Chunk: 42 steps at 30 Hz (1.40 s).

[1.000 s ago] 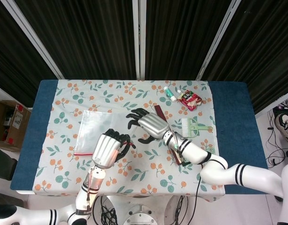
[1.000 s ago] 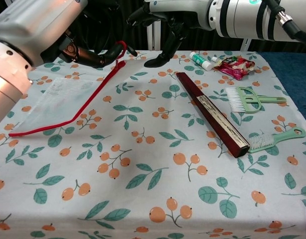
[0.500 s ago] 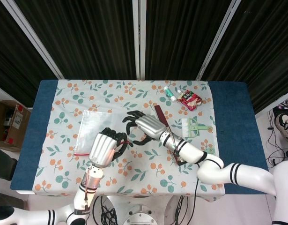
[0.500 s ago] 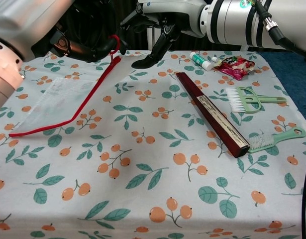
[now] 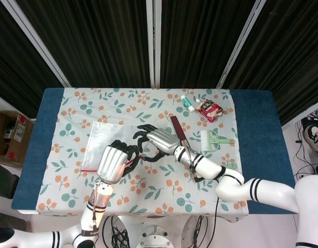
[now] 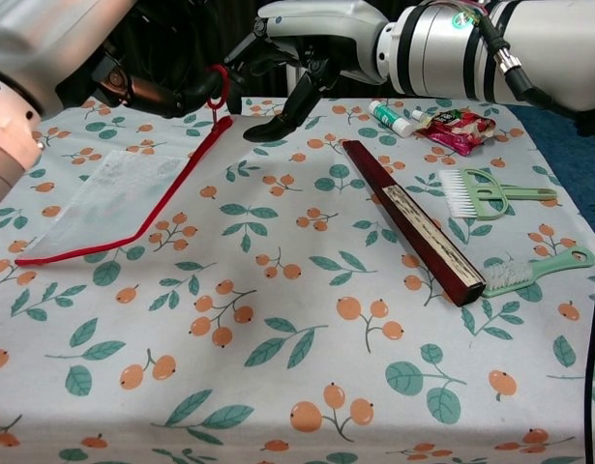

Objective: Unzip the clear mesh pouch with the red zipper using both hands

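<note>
Zip looks basically not started imo: red zipper [image 6: 133, 208] runs closed along the whole edge of the mesh pouch [image 5: 104, 142], far as I can tell.

Left fingers [image 6: 181, 95] are curled around the raised zipper end, red pull loop [image 6: 217, 85] poking out at their tips, so the left hand [image 5: 113, 161] has that corner lifted while the rest of the pouch lies flat, at about 9 o'clock of the surface [image 6: 307, 367].

Right fingers [image 6: 278, 121] are spread, holding nothing, tips just beside the loop at its 3 o'clock. Right hand [image 5: 160, 140] is palm-down, arm coming in from 4 o'clock over the dark red box [image 6: 413, 224].

Left to do: right hand grabs on, then pull.
</note>
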{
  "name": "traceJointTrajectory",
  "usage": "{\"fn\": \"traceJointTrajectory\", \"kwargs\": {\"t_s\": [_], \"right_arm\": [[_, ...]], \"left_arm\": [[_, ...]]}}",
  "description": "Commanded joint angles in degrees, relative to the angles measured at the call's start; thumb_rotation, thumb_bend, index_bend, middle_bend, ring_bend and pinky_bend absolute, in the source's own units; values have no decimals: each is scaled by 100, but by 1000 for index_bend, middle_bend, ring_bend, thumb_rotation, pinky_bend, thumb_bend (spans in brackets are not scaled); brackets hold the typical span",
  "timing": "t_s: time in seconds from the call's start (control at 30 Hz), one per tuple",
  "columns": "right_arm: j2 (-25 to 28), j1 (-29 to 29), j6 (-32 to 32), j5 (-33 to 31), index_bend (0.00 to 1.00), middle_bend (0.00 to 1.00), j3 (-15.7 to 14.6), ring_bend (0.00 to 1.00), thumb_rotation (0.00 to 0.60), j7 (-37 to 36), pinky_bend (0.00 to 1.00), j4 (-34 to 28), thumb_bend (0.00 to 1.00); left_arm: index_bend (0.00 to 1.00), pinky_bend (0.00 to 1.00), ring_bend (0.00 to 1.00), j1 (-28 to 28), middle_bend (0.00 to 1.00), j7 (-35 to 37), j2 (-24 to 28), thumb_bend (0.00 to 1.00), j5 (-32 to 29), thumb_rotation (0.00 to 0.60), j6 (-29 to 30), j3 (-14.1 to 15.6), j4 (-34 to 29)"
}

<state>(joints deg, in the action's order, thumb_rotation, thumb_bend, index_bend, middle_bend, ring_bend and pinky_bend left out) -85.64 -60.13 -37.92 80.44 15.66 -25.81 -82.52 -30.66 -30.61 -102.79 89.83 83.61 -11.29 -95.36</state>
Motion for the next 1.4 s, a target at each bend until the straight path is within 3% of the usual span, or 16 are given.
{"fn": "traceJointTrajectory", "kwargs": {"t_s": [0.03,0.2,0.37,0.6,1.4], "right_arm": [[-65,-37,-25,7,539,205,-12,0,600,-51,42,59,197],[-178,-104,-52,-26,561,231,-11,3,600,-79,55,168,235],[-306,-114,-181,-132,723,315,40,57,600,-47,89,261,341],[-256,-121,-286,-301,837,378,155,106,600,77,108,161,439],[687,-19,-192,-740,864,394,302,139,600,462,123,-798,477]], "left_arm": [[705,552,651,4,721,15,3,358,-12,600,-14,-4,1],[706,552,651,23,721,52,15,358,-10,600,3,-28,10],[707,555,651,81,720,145,40,359,-20,600,75,-46,25],[707,555,651,233,721,294,63,358,-70,600,247,-39,42],[708,560,651,526,717,769,-18,361,-369,600,325,-23,163]]}}
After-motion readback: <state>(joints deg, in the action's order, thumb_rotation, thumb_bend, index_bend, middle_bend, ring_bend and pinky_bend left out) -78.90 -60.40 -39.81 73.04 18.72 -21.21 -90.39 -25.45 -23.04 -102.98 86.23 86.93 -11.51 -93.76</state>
